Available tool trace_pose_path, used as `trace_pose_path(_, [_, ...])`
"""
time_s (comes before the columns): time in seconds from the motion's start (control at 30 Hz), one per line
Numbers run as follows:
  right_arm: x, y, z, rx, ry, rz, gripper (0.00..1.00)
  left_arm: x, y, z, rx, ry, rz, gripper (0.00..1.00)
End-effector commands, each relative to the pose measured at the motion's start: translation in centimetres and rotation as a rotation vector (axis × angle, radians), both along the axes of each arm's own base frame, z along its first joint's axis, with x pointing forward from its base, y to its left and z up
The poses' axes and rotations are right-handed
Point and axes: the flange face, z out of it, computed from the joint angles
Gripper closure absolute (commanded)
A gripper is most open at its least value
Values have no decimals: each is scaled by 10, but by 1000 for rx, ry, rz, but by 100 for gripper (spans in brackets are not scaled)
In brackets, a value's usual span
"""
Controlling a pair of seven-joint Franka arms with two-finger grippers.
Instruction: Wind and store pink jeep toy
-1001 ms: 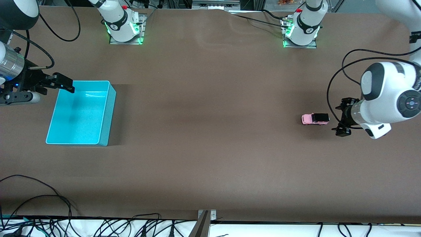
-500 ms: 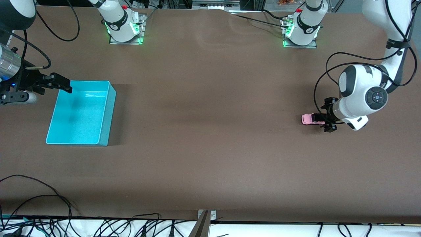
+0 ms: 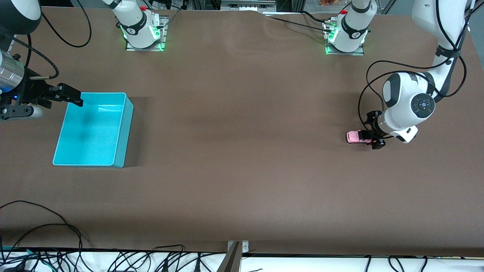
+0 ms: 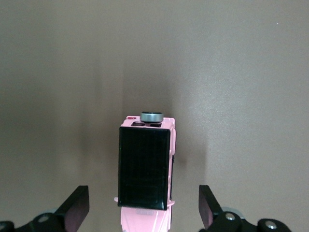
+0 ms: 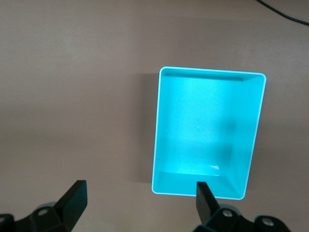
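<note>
Left pincer (image 3: 372,136) lowered, pink jeep toy (image 3: 357,136) black-roofed

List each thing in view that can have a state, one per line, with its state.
Jeep: upright on the table, not gripped, between the left gripper's open fingers.
Bin: upright, empty.
Left gripper: open, low at the jeep.
Right gripper: open, holding nothing, above the bin's edge.

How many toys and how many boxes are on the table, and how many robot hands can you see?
Pink jeep toy: 1
Turquoise bin: 1
Grippers: 2, the left gripper low at the jeep, jaws open either side of it, and the right gripper waiting over the bin's edge, jaws open
Total: 4
</note>
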Motion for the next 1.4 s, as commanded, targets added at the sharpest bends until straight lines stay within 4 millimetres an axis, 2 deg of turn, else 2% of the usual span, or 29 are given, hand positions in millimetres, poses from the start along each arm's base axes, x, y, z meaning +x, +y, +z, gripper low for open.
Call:
trace_pose_path(0.0, [-3,1,6,19,11,7,0,-4,1,-14,8,-26,14,0])
trace_pose_path(0.1, [-3,-1,7,19,8,1,0,-4,2,-15,9,-24,14,1])
trace_pose_path(0.37, [-3,-3,8,19,8,0,0,-6,2,-25,9,-7,8,17])
trace_pose_path(0.47, [-3,-3,7,18,10,0,0,-6,2,-25,9,-7,8,28])
trace_pose_path(0.63, [-3,-3,8,18,5,-2,0,-4,3,-23,10,-13,14,56])
trace_pose_path(0.8, [-3,-2,8,17,8,1,0,-2,2,-17,10,-23,14,77])
trace_pose_path(0.93, [-3,-3,8,17,7,0,0,2,2,-3,10,-44,11,78])
trace_pose_path(1.13, [-3,-3,8,17,7,0,0,12,-14,26,8,-82,-16,78])
trace_pose_path(1.37, [-3,-3,8,16,5,0,0,8,-73,23,6,-71,-43,78])
